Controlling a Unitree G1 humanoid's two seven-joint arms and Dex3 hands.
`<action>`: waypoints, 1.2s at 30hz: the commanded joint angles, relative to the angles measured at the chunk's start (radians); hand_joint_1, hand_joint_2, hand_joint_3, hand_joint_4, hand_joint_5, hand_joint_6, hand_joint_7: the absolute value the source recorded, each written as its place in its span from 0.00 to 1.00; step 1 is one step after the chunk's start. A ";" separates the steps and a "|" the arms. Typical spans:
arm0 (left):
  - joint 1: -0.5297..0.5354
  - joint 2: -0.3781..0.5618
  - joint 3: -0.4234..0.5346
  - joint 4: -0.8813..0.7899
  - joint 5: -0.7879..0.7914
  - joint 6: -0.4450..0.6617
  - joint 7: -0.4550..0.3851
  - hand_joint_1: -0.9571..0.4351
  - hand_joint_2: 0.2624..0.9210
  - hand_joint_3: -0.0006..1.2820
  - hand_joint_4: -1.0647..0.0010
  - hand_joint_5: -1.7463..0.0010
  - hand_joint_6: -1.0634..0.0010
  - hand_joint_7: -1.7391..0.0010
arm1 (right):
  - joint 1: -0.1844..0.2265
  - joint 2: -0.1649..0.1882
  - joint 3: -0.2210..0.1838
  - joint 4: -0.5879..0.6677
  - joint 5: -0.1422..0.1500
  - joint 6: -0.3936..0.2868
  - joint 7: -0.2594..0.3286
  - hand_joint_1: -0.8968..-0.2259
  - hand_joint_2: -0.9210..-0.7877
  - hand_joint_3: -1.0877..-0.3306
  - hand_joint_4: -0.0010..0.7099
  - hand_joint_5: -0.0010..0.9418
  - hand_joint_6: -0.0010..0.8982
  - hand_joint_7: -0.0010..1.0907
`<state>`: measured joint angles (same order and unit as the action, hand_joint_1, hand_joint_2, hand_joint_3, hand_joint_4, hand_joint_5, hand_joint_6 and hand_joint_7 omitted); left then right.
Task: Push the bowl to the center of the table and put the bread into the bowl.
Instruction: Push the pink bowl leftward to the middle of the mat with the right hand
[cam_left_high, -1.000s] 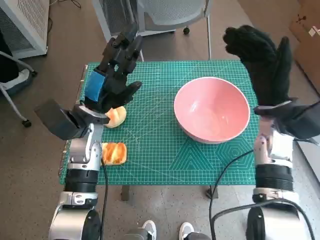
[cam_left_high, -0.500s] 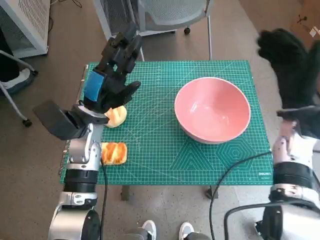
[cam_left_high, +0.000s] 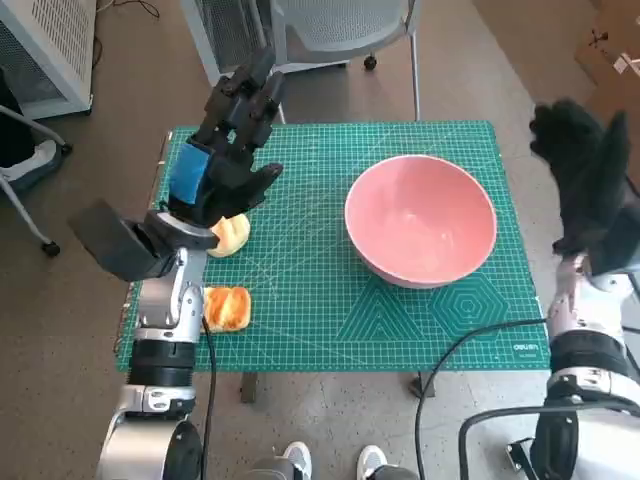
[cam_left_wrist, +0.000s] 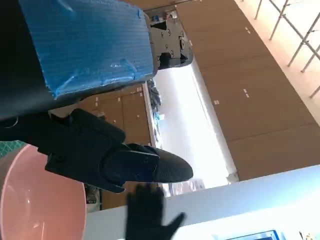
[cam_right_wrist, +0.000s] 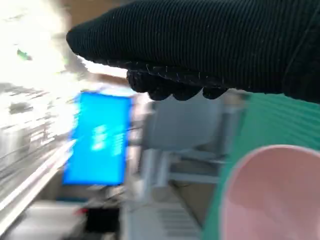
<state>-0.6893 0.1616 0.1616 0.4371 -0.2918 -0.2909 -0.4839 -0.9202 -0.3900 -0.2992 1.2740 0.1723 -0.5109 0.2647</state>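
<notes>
Left hand was raised above the tabletop left of the pink bowl, fingers spread, empty. Right hand stood upright right of the bowl, off the edge, fingers apart, holding nothing. 2 bread pieces lay left of the bowl.

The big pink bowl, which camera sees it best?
The head view: the whole round pink bowl shows on the green mat. The left wrist view catches only a curved piece of it, and the right wrist view a blurry edge.

Table under green mat: pink bowl, 2 breads.
</notes>
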 joint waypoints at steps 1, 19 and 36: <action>0.020 0.006 0.006 -0.033 -0.016 0.015 0.001 0.27 1.00 0.17 0.99 1.00 1.00 0.80 | 0.033 0.014 -0.009 0.030 -0.009 0.072 -0.034 0.42 0.00 0.45 0.40 0.02 0.46 0.03; 0.066 0.020 0.006 -0.106 -0.012 0.046 0.023 0.27 1.00 0.17 0.99 1.00 1.00 0.80 | 0.062 0.091 -0.020 0.047 -0.025 0.149 -0.067 0.38 0.00 0.47 0.47 0.03 0.49 0.04; 0.140 0.048 0.015 -0.222 -0.013 0.094 0.053 0.27 0.99 0.17 0.99 1.00 1.00 0.80 | 0.032 0.198 0.001 0.044 -0.034 0.171 -0.052 0.46 0.00 0.45 0.44 0.00 0.45 0.01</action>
<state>-0.5722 0.1960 0.1688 0.2486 -0.3013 -0.2069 -0.4388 -0.8883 -0.2186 -0.2997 1.3061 0.1442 -0.3634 0.2017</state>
